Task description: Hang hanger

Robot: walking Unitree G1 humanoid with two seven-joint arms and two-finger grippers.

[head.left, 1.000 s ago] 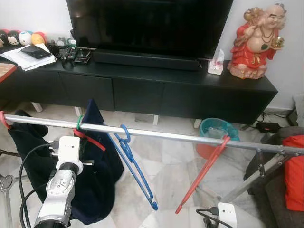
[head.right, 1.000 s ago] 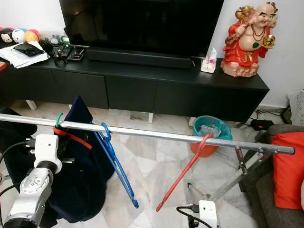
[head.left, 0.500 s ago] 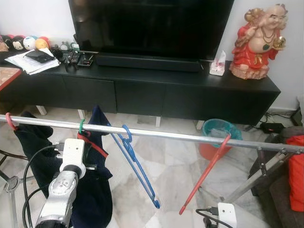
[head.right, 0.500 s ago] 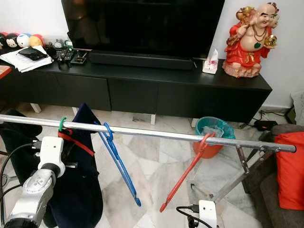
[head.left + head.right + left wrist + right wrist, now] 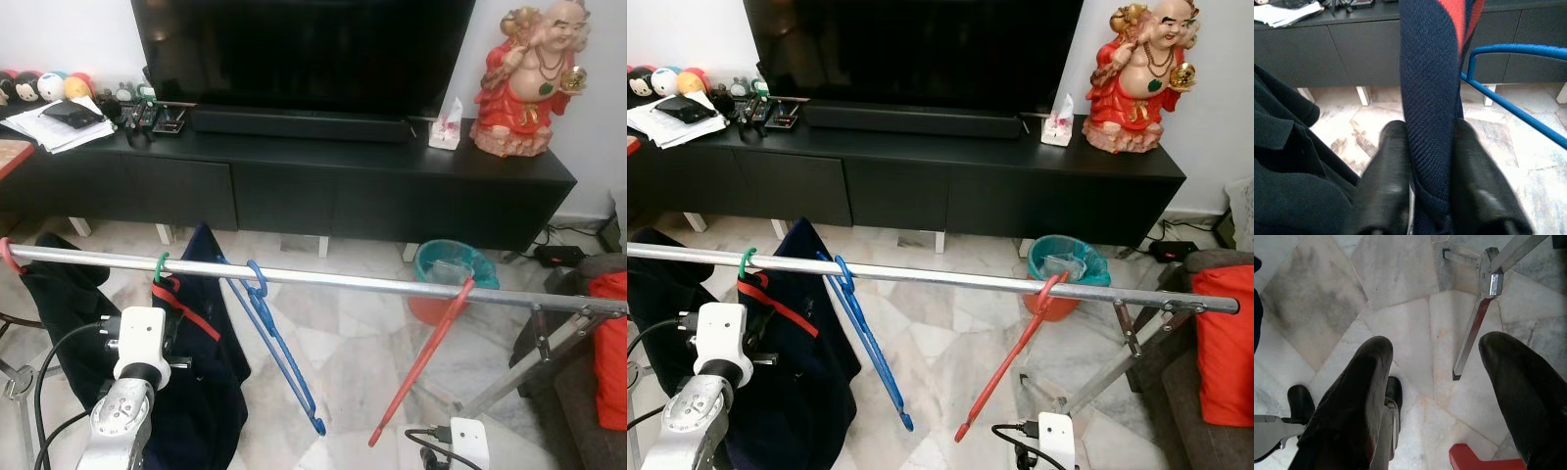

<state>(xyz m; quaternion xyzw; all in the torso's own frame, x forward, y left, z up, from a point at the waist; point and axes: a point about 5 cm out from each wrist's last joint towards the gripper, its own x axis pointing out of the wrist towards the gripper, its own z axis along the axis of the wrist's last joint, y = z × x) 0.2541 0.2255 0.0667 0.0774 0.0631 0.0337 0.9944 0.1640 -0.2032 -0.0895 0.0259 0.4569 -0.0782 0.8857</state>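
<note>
A silver rail (image 5: pixel 343 282) crosses in front of me. On it hang a green hanger hook (image 5: pixel 161 263) carrying a navy garment with a red stripe (image 5: pixel 211 362), an empty blue hanger (image 5: pixel 279 343) and an empty red hanger (image 5: pixel 426 357). My left gripper (image 5: pixel 1432 161) is shut on the navy garment (image 5: pixel 1430 98) just under the rail, its fingers (image 5: pixel 1388 176) pinching the cloth from both sides. Low at the right, my right gripper (image 5: pixel 1435 377) stands open over the marble floor with nothing between its fingers.
Another dark garment (image 5: pixel 49 284) hangs at the rail's left end. The rack's metal legs (image 5: pixel 519 367) stand to the right, with a red cushion (image 5: pixel 612 362) beside them. Behind the rail are a black TV console (image 5: pixel 392 186) and a teal bin (image 5: pixel 451 269).
The camera has shifted a little. My left wrist sits slightly lower under the rail, still holding the navy garment, which hangs wider now. The blue and red hangers stay in place.
</note>
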